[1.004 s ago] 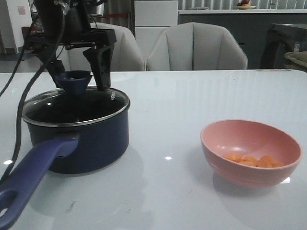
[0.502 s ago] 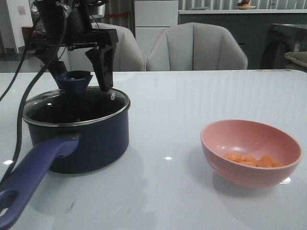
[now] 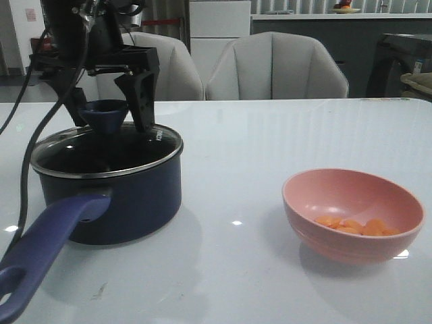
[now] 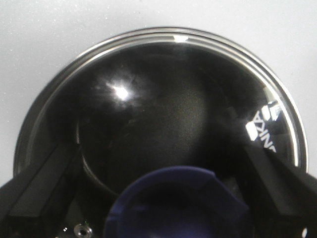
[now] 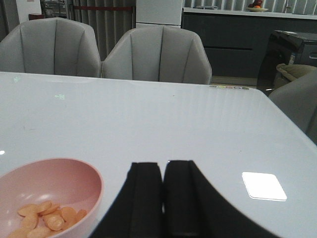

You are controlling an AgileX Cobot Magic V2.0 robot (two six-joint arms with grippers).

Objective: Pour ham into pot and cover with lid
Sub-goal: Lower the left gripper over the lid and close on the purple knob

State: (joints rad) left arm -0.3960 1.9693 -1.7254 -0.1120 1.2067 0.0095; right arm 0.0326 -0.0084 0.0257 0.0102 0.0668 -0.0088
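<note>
Pink bowl on white table, front right; also in right wrist view. Two grey upholstered chairs behind table's far edge. White cabinet and dark counter in background. Square light reflection on tabletop.

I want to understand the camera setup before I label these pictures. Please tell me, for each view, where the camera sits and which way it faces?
Front view: looks forward over the table; shows pot, lid, pink bowl, left gripper open around the knob.
Left wrist view: sits on the left arm, looks down on the lid; both fingers show.
Right wrist view: above the table, faces the chairs; right gripper shut.
Shared: front and right wrist both show the ham in the bowl.
</note>
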